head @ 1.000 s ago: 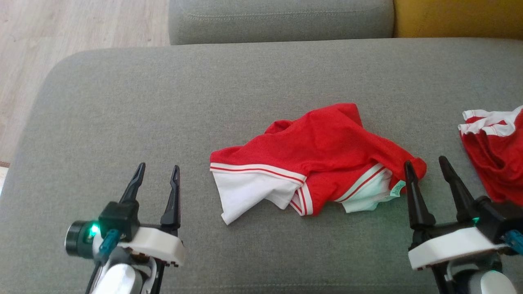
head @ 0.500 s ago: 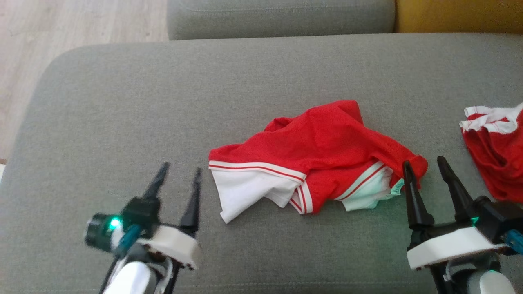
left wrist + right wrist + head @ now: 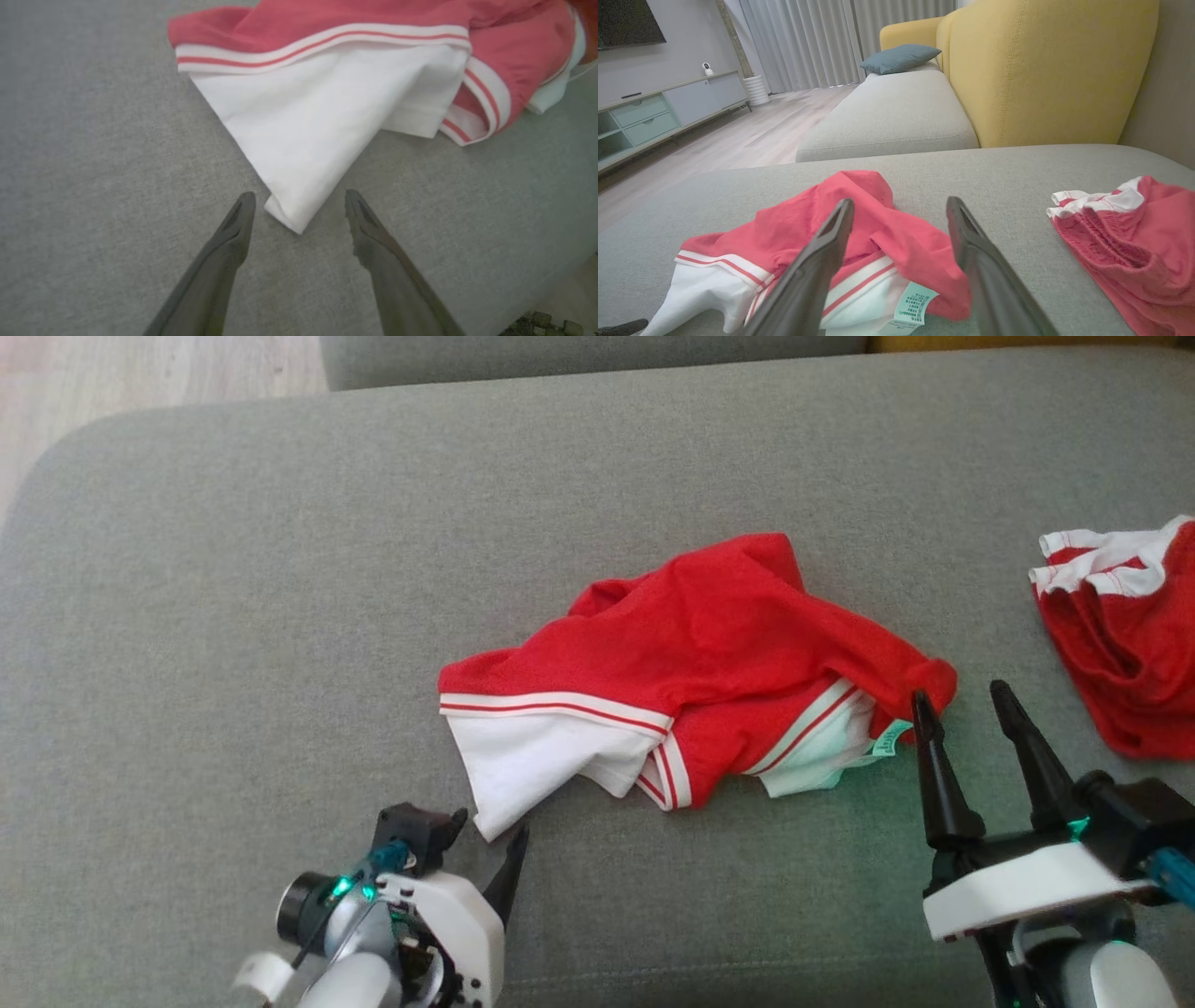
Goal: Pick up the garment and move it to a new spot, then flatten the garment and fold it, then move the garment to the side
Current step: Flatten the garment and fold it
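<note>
Garment (image 3: 691,681) crumpled mid-sofa (image 3: 233,616), between claws. Left claw (image 3: 487,833) spread wide, empty, tips straddling white corner low over cushion. Judging that's lined up for corner pinch. Right claw (image 3: 960,693) also open, nothing held, tips just beside red end by label (image 3: 887,737). Long axis left-right, slightly skewed: white corner points at left claw, red bunch to right. Second garment (image 3: 1120,653) well apart, far right.
</note>
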{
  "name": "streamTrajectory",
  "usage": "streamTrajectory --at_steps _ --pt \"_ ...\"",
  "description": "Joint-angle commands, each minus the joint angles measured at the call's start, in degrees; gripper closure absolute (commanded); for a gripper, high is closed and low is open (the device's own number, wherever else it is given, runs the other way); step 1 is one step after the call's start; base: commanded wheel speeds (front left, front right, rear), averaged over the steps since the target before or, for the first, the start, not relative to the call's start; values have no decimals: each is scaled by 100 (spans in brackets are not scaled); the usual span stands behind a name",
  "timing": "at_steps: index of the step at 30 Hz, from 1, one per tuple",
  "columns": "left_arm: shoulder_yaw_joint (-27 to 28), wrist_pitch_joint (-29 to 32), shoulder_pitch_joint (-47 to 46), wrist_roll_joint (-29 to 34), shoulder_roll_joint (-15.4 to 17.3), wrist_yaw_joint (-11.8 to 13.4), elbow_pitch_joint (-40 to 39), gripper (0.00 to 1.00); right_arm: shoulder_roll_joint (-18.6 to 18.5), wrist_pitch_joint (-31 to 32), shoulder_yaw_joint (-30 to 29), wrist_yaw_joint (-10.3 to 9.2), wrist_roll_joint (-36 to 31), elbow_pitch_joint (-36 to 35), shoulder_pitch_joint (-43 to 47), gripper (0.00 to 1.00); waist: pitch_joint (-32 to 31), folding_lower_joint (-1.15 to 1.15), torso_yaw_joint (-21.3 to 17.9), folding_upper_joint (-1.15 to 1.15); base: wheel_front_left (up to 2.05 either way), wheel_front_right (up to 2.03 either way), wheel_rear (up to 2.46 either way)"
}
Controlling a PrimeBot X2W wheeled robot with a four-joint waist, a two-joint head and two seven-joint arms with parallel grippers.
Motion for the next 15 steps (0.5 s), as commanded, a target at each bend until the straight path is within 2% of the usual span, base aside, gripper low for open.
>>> streamTrajectory --at_steps 1,5,6,7,15 --pt "179 16 -348 -57 4 -47 -56 0 -22 -2 132 37 40 -174 -239 0 52 0 -32 0 0 0 0" --pt "191 36 -500 -131 5 -143 201 0 -22 11 100 37 33 -154 -275 0 139 0 -88 0 0 0 0" --pt "194 24 -537 -143 8 -164 249 54 -22 27 70 37 27 -139 -275 0 155 0 -99 0 0 0 0" --pt "197 15 -568 -156 10 -183 292 100 -22 63 25 37 10 -111 -263 0 172 0 -109 0 0 0 0" --pt "255 -194 -751 -177 33 -193 362 100 -198 541 -312 37 -299 336 -77 0 342 0 -89 0 0 0 0"
